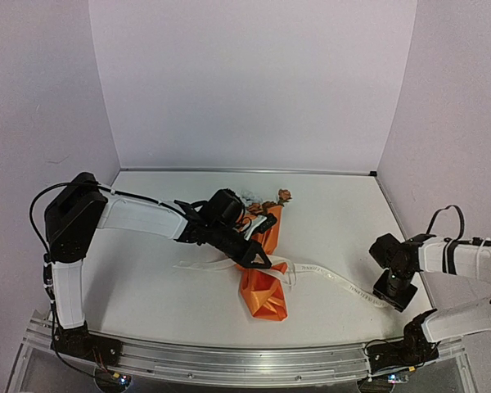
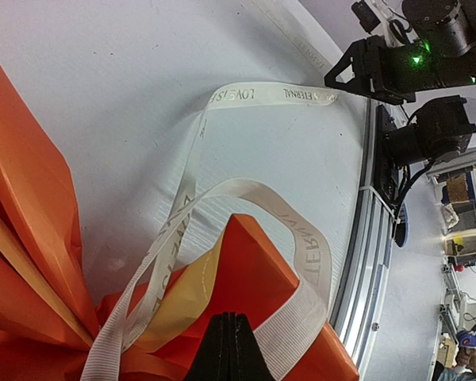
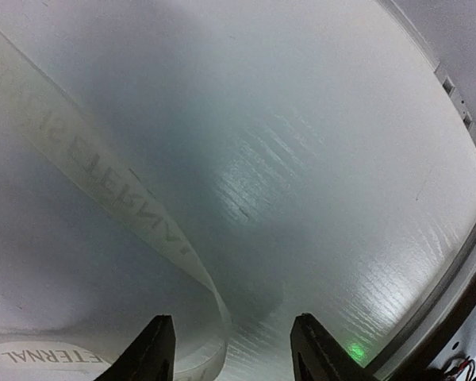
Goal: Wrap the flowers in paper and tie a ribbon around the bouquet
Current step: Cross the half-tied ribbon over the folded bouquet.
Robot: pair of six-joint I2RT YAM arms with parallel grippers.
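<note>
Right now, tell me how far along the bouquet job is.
Done: the flowers sit inside the orange paper, blooms poking out. In hand: the ribbon loops loosely over the wrap; the left fingers are shut at the paper, the right fingers open over the ribbon's end. Left: no knot yet.

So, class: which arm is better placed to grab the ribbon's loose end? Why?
Right: the right gripper hangs open over the loose end of the ribbon; the left gripper is shut at the bouquet.
</note>
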